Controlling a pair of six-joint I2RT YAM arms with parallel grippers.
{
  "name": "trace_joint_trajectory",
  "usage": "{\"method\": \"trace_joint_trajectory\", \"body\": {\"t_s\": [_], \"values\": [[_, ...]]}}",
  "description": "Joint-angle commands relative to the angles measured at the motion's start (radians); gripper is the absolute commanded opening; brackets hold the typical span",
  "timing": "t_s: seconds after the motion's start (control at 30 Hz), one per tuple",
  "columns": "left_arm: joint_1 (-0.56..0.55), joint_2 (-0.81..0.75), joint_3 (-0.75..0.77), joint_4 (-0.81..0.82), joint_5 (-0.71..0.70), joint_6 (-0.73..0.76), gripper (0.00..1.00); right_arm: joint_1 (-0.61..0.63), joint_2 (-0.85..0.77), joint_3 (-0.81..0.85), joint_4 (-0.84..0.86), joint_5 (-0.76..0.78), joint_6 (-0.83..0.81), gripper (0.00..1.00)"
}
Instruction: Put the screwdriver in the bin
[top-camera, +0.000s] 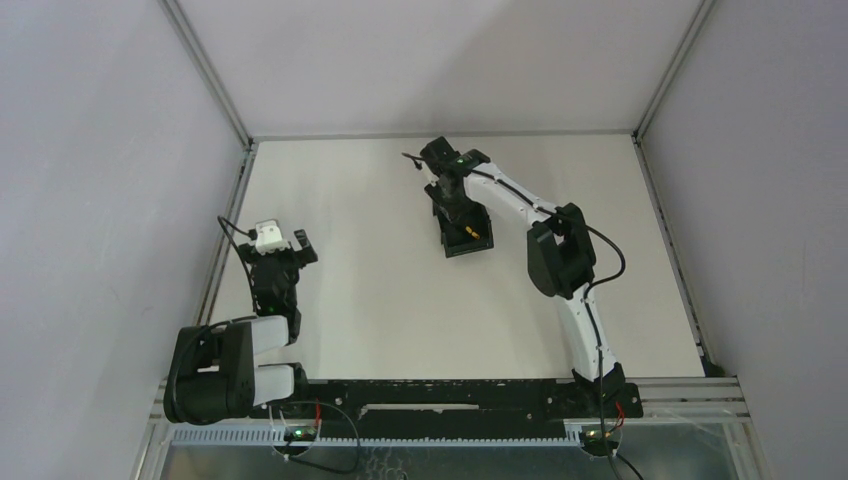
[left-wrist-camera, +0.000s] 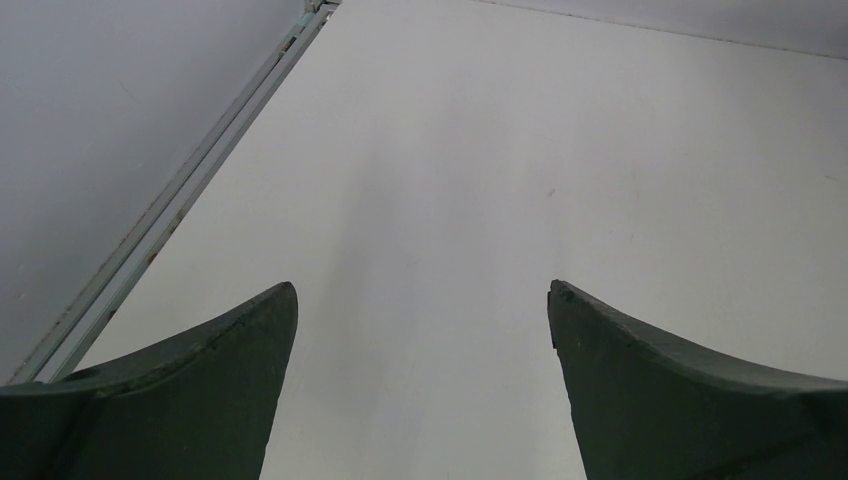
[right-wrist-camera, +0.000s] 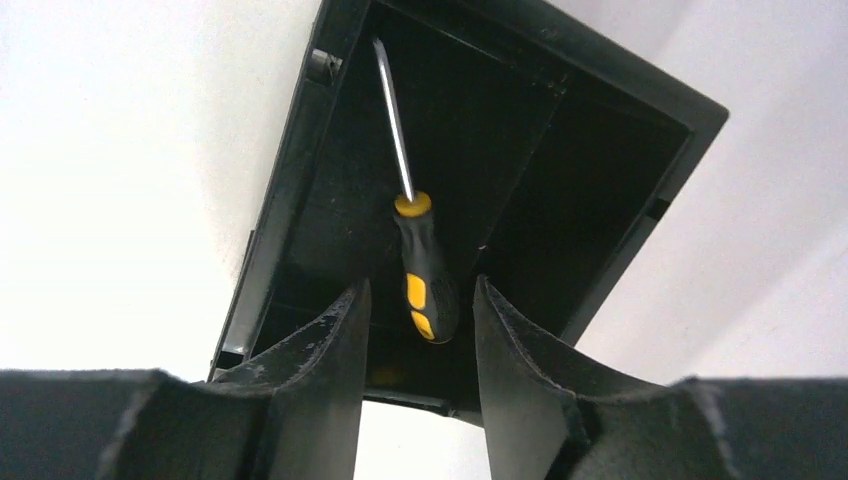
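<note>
The black bin (top-camera: 452, 243) stands at the middle of the white table, open top up. Inside it lies the screwdriver (top-camera: 471, 233). In the right wrist view the screwdriver (right-wrist-camera: 426, 270) has a black and yellow handle and rests in the bin (right-wrist-camera: 290, 190), its thin shaft pointing to the far corner. My right gripper (right-wrist-camera: 421, 284) hovers over the bin's far end, open, with the handle between its fingers but gaps on both sides. My right gripper (top-camera: 448, 200) sits at the bin's far end. My left gripper (left-wrist-camera: 422, 288) is open over bare table, holding nothing.
The left arm (top-camera: 270, 270) rests near the table's left edge, far from the bin. Metal rails (top-camera: 225, 235) and grey walls border the table on the left, back and right. The right arm (top-camera: 560, 250) arches over the right half of the table.
</note>
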Motion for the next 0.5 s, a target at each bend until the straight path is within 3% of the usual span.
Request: {"method": "trace_joint_trajectory", "body": {"t_s": [0.0, 0.1, 0.17, 0.2, 0.23, 0.27, 0.47], "values": [[-0.005, 0.0, 0.038, 0.035, -0.007, 0.016, 1.0, 0.003, -0.11, 0.016, 0.061, 0.041, 0.026, 0.5], [-0.006, -0.001, 0.039, 0.035, -0.008, 0.016, 1.0, 0.002, -0.183, 0.009, 0.071, 0.046, 0.054, 0.5], [-0.006, -0.001, 0.039, 0.035, -0.007, 0.016, 1.0, -0.002, -0.257, -0.04, 0.1, 0.042, 0.079, 0.58], [-0.006, -0.001, 0.039, 0.035, -0.008, 0.016, 1.0, -0.005, -0.299, -0.073, 0.124, 0.029, 0.089, 0.7], [-0.006, 0.0, 0.039, 0.035, -0.007, 0.017, 1.0, -0.008, -0.352, -0.12, 0.15, 0.013, 0.099, 0.94], [-0.006, 0.0, 0.038, 0.035, -0.007, 0.016, 1.0, -0.012, -0.404, -0.172, 0.183, -0.005, 0.108, 0.99], [-0.006, 0.0, 0.038, 0.035, -0.007, 0.017, 1.0, -0.077, -0.743, -0.559, 0.4, -0.187, 0.195, 1.0]]}}
